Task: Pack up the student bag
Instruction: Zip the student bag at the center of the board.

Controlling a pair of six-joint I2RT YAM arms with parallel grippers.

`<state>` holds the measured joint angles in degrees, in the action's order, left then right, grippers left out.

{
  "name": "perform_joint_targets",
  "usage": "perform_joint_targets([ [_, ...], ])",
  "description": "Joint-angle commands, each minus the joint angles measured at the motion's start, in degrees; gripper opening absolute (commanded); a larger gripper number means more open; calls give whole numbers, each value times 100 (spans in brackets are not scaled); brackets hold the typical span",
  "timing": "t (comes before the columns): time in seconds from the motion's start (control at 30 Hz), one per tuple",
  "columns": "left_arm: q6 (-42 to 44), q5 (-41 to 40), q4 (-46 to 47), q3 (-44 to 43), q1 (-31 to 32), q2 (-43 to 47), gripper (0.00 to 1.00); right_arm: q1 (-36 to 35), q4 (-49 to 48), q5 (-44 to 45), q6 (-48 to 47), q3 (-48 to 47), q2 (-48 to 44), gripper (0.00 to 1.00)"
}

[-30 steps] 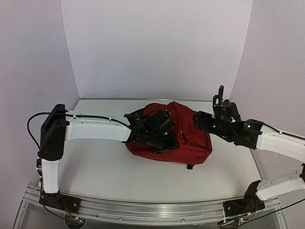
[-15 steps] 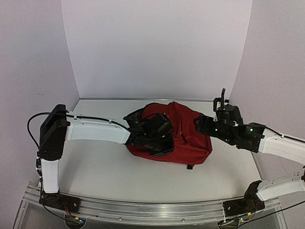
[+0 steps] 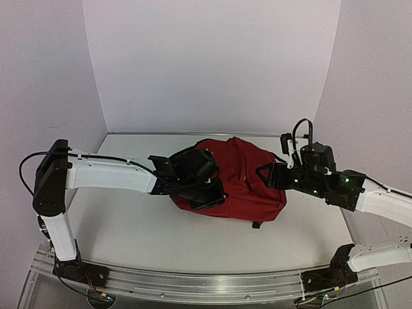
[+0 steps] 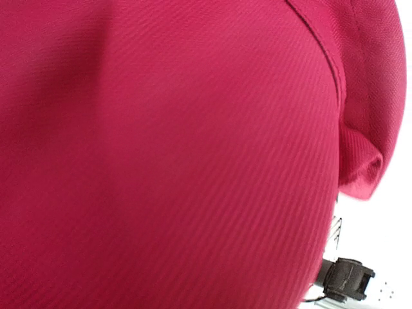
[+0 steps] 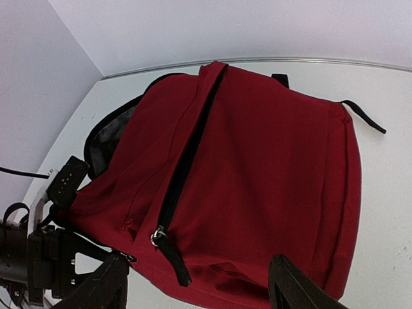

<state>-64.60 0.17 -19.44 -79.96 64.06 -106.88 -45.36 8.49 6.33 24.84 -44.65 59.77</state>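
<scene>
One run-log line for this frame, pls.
student bag: lying on table | left end effector: shut, against bag fabric, hold unclear | right end effector: open, empty, facing bag

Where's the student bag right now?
In the top view the student bag lies on the middle of the table, left gripper at its near-left edge, right gripper by its right side.

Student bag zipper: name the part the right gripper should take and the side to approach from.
Take the black pull tab at the near end of the zipper. It lies loose on the student bag, trailing toward the open right gripper, so it is likely best to come in from that end, jaws across the tab's narrow width.
</scene>
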Motion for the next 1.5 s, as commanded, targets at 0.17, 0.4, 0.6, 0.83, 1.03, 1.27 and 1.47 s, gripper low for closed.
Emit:
perform_joint_targets([
  [0.17,208,277,-166,451,-326,819,0,-844,-166,-200,-370,126,510,68],
  [0.4,396,213,-478,807,-616,1321,0,-1614,-165,780,-499,-271,1317,72],
  [0.6,687,236,-664,1035,-824,1773,0,-1913,-227,1210,-1042,-967,2156,78],
  [0.83,1218,769,-734,1031,-1011,1982,0,-2214,-891,1398,-1655,-1525,2927,76],
  [1.03,1481,1063,-883,1000,-1178,2121,0,-2286,-1387,1820,-2121,-1891,3616,70],
  [1.27,1594,1320,-817,1053,-1347,2163,0,-2286,-1902,2639,-2612,-2083,4255,56],
  [1.47,1619,1436,-738,1096,-1526,2202,0,-2290,-2231,3148,-2698,-1972,4393,18],
])
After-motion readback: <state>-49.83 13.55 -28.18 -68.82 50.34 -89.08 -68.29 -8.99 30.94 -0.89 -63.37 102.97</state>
